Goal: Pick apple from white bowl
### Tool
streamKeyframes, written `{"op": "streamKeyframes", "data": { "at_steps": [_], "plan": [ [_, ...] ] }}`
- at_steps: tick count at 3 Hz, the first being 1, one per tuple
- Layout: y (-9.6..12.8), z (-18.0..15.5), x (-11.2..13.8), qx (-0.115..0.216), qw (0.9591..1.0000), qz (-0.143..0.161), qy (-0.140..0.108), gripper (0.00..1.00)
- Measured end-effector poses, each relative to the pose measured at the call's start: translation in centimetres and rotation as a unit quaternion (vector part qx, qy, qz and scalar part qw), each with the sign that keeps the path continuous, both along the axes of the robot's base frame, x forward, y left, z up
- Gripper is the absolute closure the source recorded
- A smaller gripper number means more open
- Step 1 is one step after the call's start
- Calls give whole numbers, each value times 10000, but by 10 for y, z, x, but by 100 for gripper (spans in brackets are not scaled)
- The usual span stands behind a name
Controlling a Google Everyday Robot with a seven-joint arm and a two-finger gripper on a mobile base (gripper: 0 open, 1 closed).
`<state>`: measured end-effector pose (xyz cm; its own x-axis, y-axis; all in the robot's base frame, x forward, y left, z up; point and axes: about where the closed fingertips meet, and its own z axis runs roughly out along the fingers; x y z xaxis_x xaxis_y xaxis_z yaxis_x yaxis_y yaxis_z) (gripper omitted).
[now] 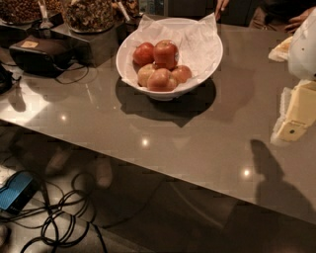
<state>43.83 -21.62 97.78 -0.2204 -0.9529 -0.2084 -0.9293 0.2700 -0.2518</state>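
Observation:
The apple (166, 53), large, glossy and deep red, lies at the top of a small pile in the white bowl (122, 58). The bowl is wide, lined with crumpled white paper, and stands on the grey counter at the centre back. A smaller red apple (143, 53) lies to its left, and paler yellow-pink apples (160, 79) lie in front of it. My gripper (296, 112), white with pale yellow parts, is at the right edge of the view, well to the right of the bowl and above the counter. It holds nothing that I can see.
Dark trays of nuts (89, 15) and a black device (42, 54) with a cable stand at the back left. A person's hand (220, 7) is behind the bowl. The counter's front edge (148, 165) runs diagonally. Black cables (59, 220) and a blue object (15, 191) lie on the floor below.

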Motion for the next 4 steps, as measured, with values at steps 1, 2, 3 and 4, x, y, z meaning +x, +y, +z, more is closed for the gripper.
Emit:
{"op": "streamKeyframes", "data": {
  "at_steps": [1,2,3,4],
  "plan": [
    [0,0,0,0,10000,0,0,0],
    [6,9,7,97,9999,-115,10,0],
    [29,25,48,50,9992,-364,185,0],
    [34,27,53,92,9994,-333,84,0]
  ]
}}
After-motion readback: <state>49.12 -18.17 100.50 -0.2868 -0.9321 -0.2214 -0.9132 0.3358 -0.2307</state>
